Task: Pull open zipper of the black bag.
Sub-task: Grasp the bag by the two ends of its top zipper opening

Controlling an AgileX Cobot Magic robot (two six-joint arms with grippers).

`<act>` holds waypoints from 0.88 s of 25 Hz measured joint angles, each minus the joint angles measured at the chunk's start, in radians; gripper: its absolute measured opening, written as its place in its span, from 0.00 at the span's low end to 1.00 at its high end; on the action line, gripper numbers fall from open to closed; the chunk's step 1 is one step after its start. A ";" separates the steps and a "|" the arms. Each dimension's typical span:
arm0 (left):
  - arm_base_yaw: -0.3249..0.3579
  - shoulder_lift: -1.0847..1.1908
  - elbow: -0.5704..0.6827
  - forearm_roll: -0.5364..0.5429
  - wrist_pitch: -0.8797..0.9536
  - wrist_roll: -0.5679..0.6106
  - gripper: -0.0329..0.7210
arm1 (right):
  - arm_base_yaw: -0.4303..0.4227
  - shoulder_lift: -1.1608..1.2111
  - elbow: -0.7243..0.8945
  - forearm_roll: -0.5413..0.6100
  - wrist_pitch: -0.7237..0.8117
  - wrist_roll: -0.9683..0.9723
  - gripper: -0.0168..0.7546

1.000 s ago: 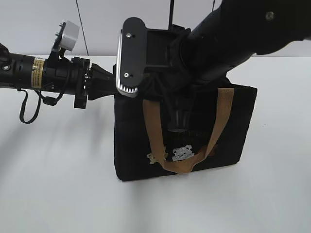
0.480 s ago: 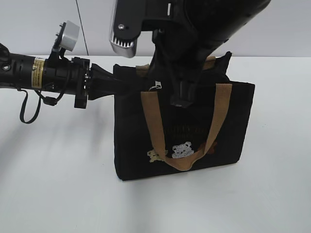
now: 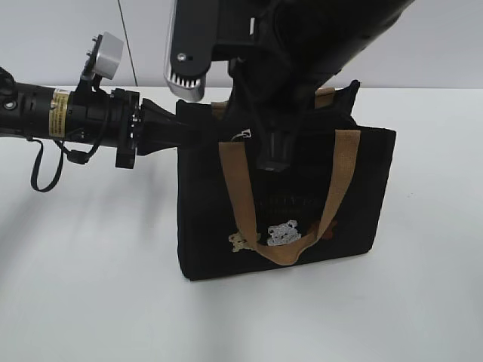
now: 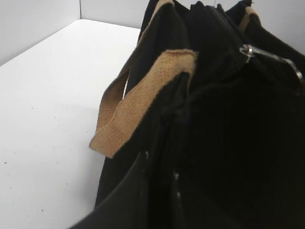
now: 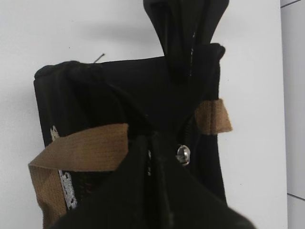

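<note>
Right wrist view shows the right gripper (image 5: 153, 143) closed atop the black bag (image 3: 370, 196) beside the zipper (image 5: 183, 153) pull (grip unclear), left gripper (image 3: 185, 130) clamping the bag's end; next, the right gripper opens to grasp again.

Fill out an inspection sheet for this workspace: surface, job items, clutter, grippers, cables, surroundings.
Surface: white table, bare around the bag.
Job's things: black bag stands upright, tan handle hanging down its front; zipper pull shows silver at the top seam.
Clutter: nothing seen.
Grippers: left gripper pinches the bag's left top edge; right gripper is shut at the top seam beside the pull, hold on it unclear.
Cables: black cable loop hangs under the left arm.
Surroundings: plain pale wall.
</note>
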 joint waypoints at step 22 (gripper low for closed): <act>0.000 0.000 0.000 0.000 0.000 0.000 0.08 | 0.000 0.013 -0.002 -0.018 -0.020 0.000 0.28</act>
